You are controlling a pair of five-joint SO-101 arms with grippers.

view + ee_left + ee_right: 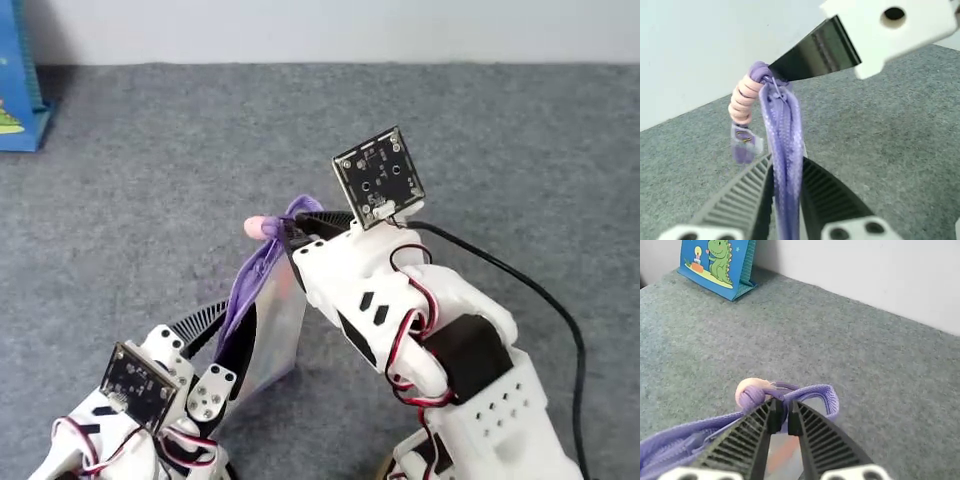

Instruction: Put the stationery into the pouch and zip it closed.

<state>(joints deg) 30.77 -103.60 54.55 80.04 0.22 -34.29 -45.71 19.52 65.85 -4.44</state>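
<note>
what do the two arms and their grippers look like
The right arm and left arm have white plastic shells. The left gripper and right gripper have black ridged fingers. Each wrist carries a square black camera board. Red, white and black wires loop along the joints; a black cable trails off the right arm.

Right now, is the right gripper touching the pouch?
Touching. In the right wrist view the right gripper is shut against the purple strap loop of the pouch, with nothing clamped between its fingertips and no gap.

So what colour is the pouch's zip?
The zip is purple, clearest in the left wrist view.
</note>
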